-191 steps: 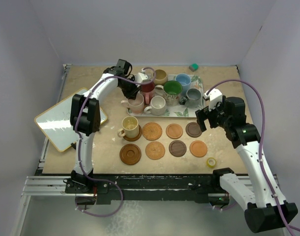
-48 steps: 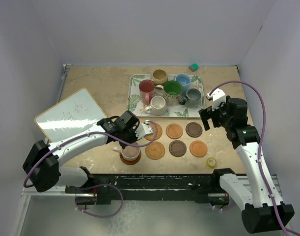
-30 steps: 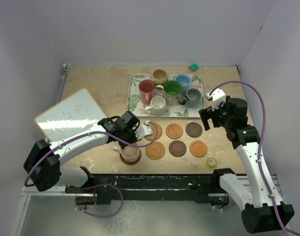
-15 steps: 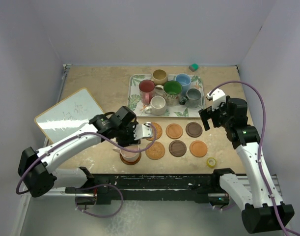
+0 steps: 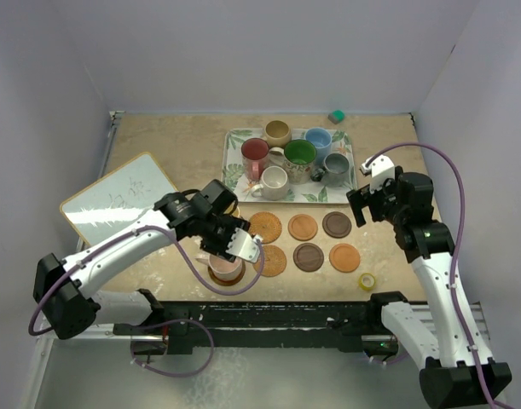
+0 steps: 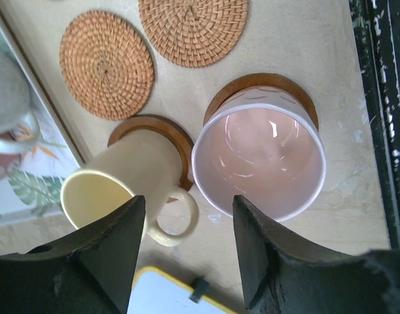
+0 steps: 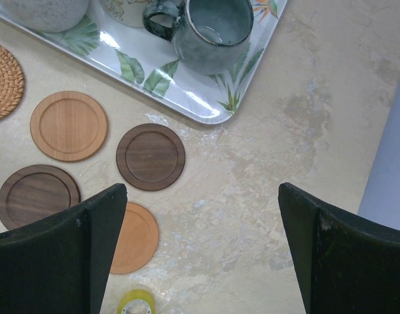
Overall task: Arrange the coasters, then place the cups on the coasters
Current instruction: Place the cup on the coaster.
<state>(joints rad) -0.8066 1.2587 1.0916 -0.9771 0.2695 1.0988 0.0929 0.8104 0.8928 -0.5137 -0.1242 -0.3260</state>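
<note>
- Left hand (image 6: 188, 219) released: fingers spread, hanging over the pink cup (image 6: 258, 154), no contact visible in the wrist view.
- Pink cup upright on dark brown coaster (image 6: 278, 84), close to the front edge of the desk (image 5: 158, 145).
- Yellow cup (image 6: 114, 186) upright on second dark coaster (image 6: 179, 140) just beside it, handle turned toward the pink cup. Cannot tell if the two touch.
- First woven coaster (image 6: 107, 64) and second woven coaster (image 6: 193, 29) lie bare next to them.
- Right hand (image 7: 201, 196) released, fingers wide, nothing between them, hovering over the right end of the coaster rows.
- Under it, all bare: light wood coaster (image 7: 69, 125), dark round coaster (image 7: 150, 157), dark walnut coaster (image 7: 36, 196), orange coaster (image 7: 137, 237).
- Leaf-print tray (image 5: 234, 183) farther back holds six cups: tan cup (image 5: 277, 132), blue cup (image 5: 318, 141), dark red cup (image 5: 255, 153), green cup (image 5: 299, 155), white cup (image 5: 273, 181), grey cup (image 7: 213, 33).
- Yellow tape roll (image 7: 137, 302) sits near the orange coaster.
- Whiteboard (image 5: 115, 200) lies at the left of the desk.
</note>
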